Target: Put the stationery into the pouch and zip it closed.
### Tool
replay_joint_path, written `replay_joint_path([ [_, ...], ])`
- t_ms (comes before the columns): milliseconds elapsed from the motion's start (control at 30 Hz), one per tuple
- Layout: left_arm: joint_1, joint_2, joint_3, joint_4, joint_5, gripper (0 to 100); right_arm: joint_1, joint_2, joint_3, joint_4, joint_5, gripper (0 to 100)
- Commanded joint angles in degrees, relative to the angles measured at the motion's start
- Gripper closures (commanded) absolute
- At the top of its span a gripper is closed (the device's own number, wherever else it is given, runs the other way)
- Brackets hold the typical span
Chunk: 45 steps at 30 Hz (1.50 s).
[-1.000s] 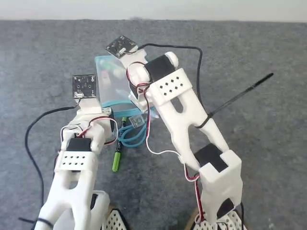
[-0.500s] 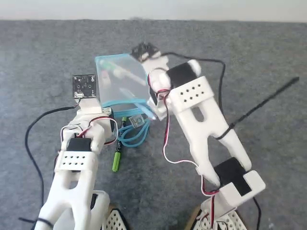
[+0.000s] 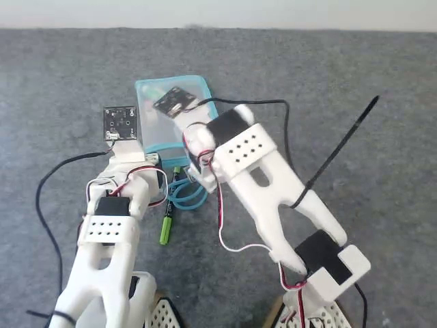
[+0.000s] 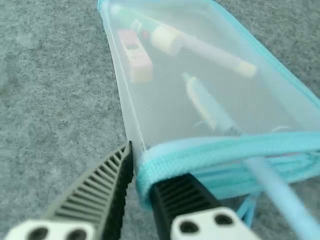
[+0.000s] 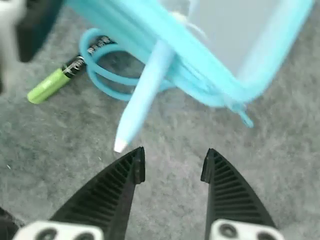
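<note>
Turquoise-edged pouch of translucent mesh (image 3: pixel 153 109) lies flat on a grey, carpet-like surface (image 3: pixel 382 205), between the two white arms. It is already partly filled. Through its wall the left wrist view shows a small pink block, likely an eraser (image 4: pixel 135 57), a long white marker with a tan end (image 4: pixel 200 47), and a pale blue pen-shaped item (image 4: pixel 205 102).

The left arm (image 3: pixel 109 225) sits at the pouch's near corner. Its jaws are pinching the turquoise zip edge at the mouth, seemingly to steady the pouch for loading.

The right arm (image 3: pixel 273 191) reaches over the pouch from the other side. Its jaws are partly open and hold nothing, hanging just above the bare surface in front of the pouch mouth.

A light blue pen (image 5: pixel 145 85) is only partly inside: its far end is in the mouth and its pale tip sticks out towards the right arm's jaws. A black marker with a lime green cap (image 3: pixel 166 225) lies on the surface, outside the pouch, near a loop of turquoise cord (image 3: pixel 186 198). Whether that cord is fixed to the pouch cannot be told.

By this evidence the task is roughly half done. What is left is to push the blue pen fully in, to pick up the green-capped marker and load it, and to pull the zip closed; the mouth is open.
</note>
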Motion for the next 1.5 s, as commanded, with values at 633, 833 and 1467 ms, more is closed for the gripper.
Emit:
replay_joint_path([
  [633,-0.3,-0.4,-1.6,-0.9,-0.4,99,-5.5,-20.4,10.3,2.1,3.3,81.9],
  [833,-0.3,-0.4,-1.6,-0.9,-0.4,99,-7.6,-16.9,11.2,-3.3,2.8,83.7],
  [1467,-0.8,-0.4,-1.9,-0.9,-0.4,99,5.4,5.5,-22.9,-1.5,-2.8,84.0],
])
